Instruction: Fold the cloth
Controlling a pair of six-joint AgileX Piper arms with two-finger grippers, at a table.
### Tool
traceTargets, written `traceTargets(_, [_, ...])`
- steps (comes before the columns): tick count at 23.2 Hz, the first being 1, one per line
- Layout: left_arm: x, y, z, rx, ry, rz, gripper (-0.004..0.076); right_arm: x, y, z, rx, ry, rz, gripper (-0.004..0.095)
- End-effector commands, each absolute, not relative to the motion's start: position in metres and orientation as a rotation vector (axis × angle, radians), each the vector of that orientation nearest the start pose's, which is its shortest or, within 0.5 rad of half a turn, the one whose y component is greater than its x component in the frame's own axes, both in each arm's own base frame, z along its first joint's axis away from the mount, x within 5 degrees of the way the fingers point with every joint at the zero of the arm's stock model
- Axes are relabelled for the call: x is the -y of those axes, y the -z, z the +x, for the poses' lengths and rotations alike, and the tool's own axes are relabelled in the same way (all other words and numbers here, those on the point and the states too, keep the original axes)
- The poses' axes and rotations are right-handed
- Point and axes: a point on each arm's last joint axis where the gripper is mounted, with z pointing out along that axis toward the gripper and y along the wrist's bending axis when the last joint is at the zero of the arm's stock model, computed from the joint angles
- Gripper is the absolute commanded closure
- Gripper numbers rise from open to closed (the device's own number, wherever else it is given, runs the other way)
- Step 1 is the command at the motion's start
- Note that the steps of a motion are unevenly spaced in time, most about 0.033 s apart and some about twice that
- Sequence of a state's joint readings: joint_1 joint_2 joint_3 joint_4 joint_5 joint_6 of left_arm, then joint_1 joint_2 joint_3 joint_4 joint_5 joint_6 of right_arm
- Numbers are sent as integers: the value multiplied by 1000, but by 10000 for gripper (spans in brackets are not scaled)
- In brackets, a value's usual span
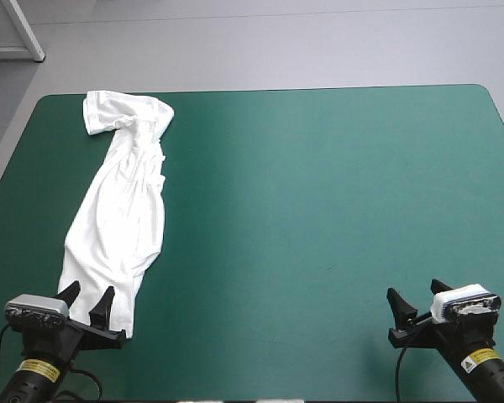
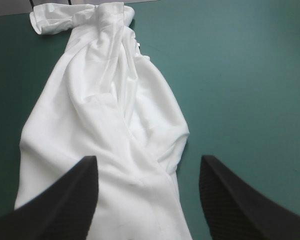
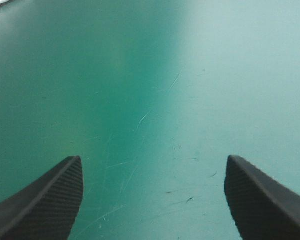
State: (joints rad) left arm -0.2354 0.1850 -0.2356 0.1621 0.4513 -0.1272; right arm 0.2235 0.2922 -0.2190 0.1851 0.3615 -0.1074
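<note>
Look to the left side of the surface [image 1: 319,210] for the T-shirt [image 1: 122,210]: drawn out in one long rumpled strip, rolled sleeve [image 1: 97,113] near the far left corner, other end at the near edge. Neither spread flat nor folded. Bunched lengthwise into ridges, with layers lapping over each other.

Find the left tool [image 1: 90,295] at that near end, fingers [image 2: 65,200] standing apart, cloth between and ahead of them, nothing clamped. Hard to judge whether touching the cloth or just above it. Find the right tool [image 1: 414,292] well apart from the T-shirt, toward the right of the near edge, likewise spread wide over bare surface and holding nothing.

Early in the task, by the look of it: flattening needed before any fold.

Possible failures from here:
- Pinching at this spot and catching only the top layer, or several stacked layers at once, because of the overlap. Result on lifting: a twisted rope, not a sheet.
- Pulling from one end with a single tool and so tightening the bunching instead of opening it, the right tool being too far off to share the load.
- Dragging toward the near edge and sliding the end off the surface.
- Folding over the ridges as they lie, locking in creases and leaving a lopsided bundle.
- Guessing at a corner and seizing mid-fabric: corners and second sleeve hidden in the folds, impossible to place.
</note>
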Motion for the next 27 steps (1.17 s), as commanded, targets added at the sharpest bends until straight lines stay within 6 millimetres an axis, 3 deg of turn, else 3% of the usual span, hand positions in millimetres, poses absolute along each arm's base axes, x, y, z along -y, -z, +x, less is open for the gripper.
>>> traceTargets(1, [10, -256, 64, -1790, 103, 192, 286, -22, -250, 76, -1828, -241, -183, 171])
traceTargets(14, [10, -257, 64, -1772, 97, 197, 286, -22, -250, 76, -1824, -231, -193, 171])
traceTargets(16, [12, -268, 64, -1715, 177, 133, 268, -22, -259, 75, -1834, -233, -204, 171])
traceTargets(17, [12, -280, 67, -1721, 243, 53, 211, -22, -274, 72, -1849, -239, -217, 171])
traceTargets(20, [12, -304, 78, -1837, 212, 17, 132, -24, -303, 69, -1910, -261, -231, 171])
traceTargets(24, [19, -360, 129, -1907, 105, 43, 134, -24, -346, 78, -2015, -215, -251, 171])
traceTargets(27, [31, -370, 193, -1982, 60, 34, 153, -25, -363, 83, -2051, -212, -260, 171])
